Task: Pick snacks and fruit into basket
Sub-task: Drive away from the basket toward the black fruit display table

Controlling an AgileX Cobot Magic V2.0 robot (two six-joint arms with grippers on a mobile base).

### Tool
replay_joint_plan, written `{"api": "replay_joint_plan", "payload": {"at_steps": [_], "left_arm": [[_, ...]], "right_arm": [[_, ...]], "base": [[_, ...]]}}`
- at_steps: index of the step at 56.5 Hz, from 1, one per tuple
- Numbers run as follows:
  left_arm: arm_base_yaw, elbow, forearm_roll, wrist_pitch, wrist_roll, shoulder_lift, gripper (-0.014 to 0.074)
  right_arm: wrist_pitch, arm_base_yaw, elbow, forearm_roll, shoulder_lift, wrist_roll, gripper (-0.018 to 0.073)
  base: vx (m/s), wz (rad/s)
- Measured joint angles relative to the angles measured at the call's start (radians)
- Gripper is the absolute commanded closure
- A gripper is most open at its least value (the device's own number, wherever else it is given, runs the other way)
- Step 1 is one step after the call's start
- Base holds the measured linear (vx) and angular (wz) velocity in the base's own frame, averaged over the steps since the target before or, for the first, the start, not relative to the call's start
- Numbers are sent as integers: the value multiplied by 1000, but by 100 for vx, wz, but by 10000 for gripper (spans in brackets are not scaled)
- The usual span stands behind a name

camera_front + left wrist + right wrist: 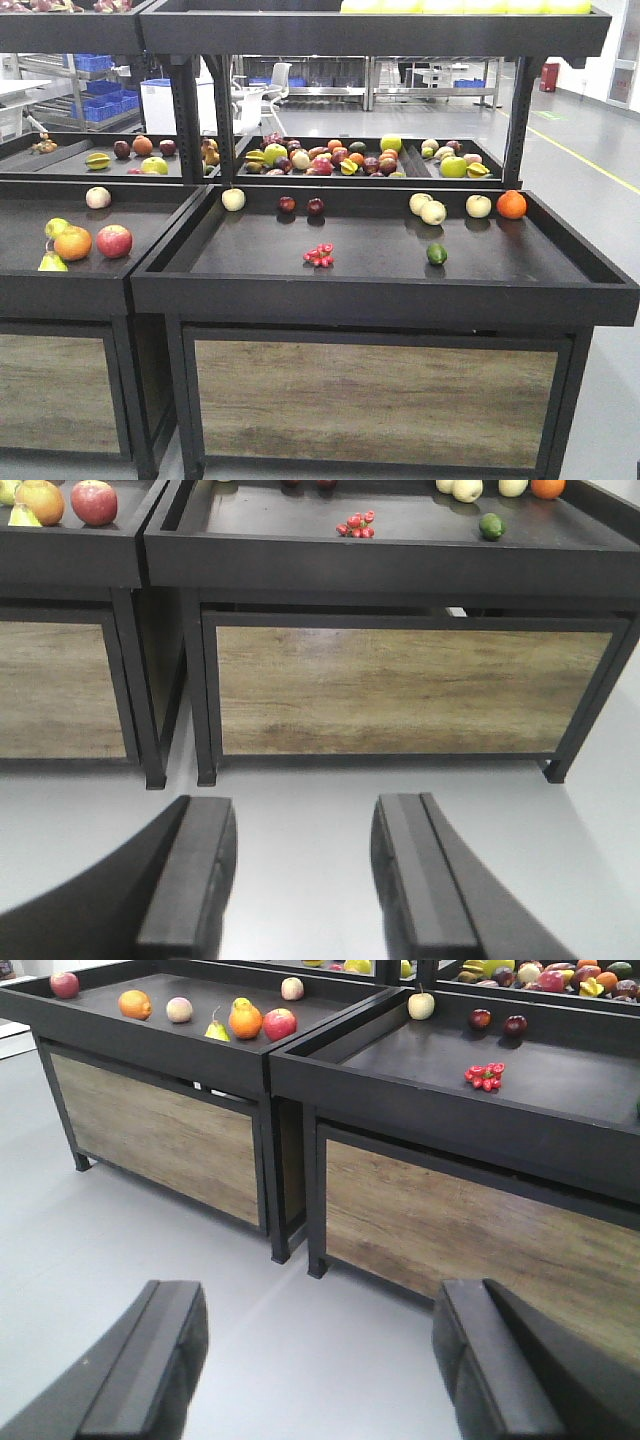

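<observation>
We see the left end effector (300,880) above the grey floor (320,780), its two dark fingers (190,880) spread apart with nothing between them. Ahead stands a black counter (400,555) with a wooden front panel (400,690). It carries a small red cluster (356,525), a green fruit (491,526) and an orange (547,487). A red apple (94,501) sits on the neighbouring counter (60,565) to the left.

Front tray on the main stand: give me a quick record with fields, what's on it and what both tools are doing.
tray: black front tray, fruit loose
back left: pale fruit, two dark plums
back right: three pale fruits, orange
middle: red cluster, green fruit
left tool: open, empty, over the floor
right tool: open, empty, over the floor
basket: not in view
</observation>
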Motion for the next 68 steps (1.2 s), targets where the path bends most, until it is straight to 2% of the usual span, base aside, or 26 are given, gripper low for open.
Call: {"api": "replay_joint_plan", "payload": {"at_steps": [49,68], "left_arm": [[1,0,0,0,0,0,185],[1,0,0,0,0,0,185]], "right_arm": [[0,0,0,0,0,0,29],[0,0,0,0,0,0,29]], "base": [[30,-28],[36,-3]]}}
